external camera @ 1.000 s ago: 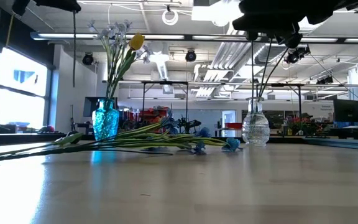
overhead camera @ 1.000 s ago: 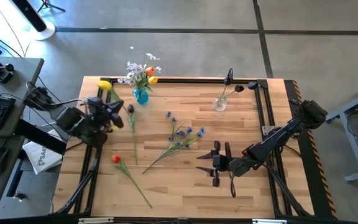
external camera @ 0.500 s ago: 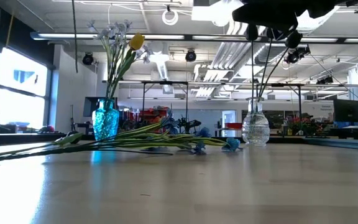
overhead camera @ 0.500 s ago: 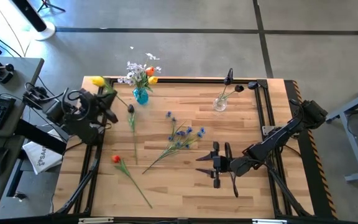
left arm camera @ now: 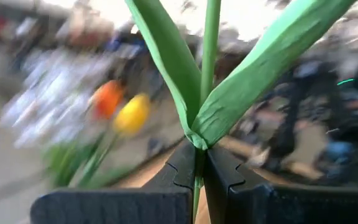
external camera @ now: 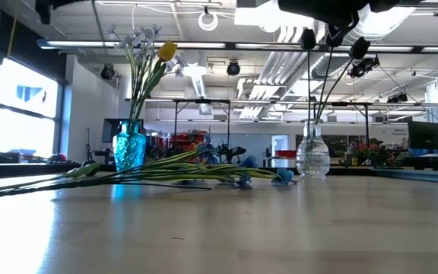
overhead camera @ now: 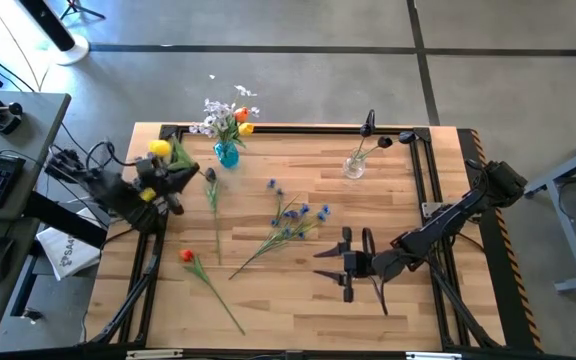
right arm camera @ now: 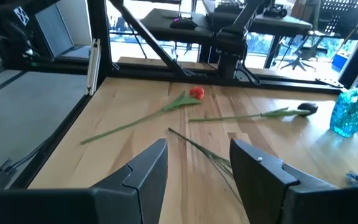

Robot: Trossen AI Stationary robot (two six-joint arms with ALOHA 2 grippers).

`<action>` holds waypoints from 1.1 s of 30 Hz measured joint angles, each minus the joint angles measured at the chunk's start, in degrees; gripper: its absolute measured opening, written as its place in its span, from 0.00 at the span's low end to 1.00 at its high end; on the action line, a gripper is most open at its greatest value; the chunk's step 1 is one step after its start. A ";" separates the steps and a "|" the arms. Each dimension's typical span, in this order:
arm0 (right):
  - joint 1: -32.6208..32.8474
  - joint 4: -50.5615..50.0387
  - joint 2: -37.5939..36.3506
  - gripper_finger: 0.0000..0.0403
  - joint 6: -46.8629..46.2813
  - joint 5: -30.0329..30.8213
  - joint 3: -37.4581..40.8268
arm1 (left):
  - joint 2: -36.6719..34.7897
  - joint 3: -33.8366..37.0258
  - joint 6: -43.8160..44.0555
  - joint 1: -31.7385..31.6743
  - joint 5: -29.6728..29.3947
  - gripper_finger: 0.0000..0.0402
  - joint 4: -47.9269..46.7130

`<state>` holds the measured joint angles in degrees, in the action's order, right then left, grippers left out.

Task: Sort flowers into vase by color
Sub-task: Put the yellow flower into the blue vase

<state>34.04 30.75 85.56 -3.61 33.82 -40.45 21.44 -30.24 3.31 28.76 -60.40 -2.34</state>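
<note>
Left hand [left arm camera: 199, 177] clenched on the yellow tulip's [overhead camera: 159, 148] stem, head pointing away from the table.

The right gripper [right arm camera: 197, 168] hangs over the wooden table [right arm camera: 104, 155] with its two dark fingers [right arm camera: 145, 171] apart and nothing between them. Beyond them a red flower [right arm camera: 196, 93] lies flat, its green stem running toward the table's near edge. Beside it lies a dark-headed flower [right arm camera: 306, 109], its stem pointing toward the red one. A thin stem [right arm camera: 201, 152] crosses the wood between the fingers. A blue vase [right arm camera: 355, 115] stands at the frame's edge.
</note>
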 joint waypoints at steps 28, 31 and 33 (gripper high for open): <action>-0.65 0.85 0.00 0.42 0.67 -2.97 0.00 | -2.21 16.99 -14.53 -41.53 18.03 0.00 30.44; -0.65 0.85 0.00 0.42 0.65 -2.97 0.00 | -2.15 19.26 -12.72 -45.22 20.29 0.00 33.45; -0.65 0.85 0.00 0.42 0.65 -2.97 0.00 | -2.07 20.15 -10.83 -47.20 21.87 0.00 33.14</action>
<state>33.39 31.59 85.56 -2.96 30.85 -40.45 19.37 -10.08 -7.51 -18.44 -38.53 30.80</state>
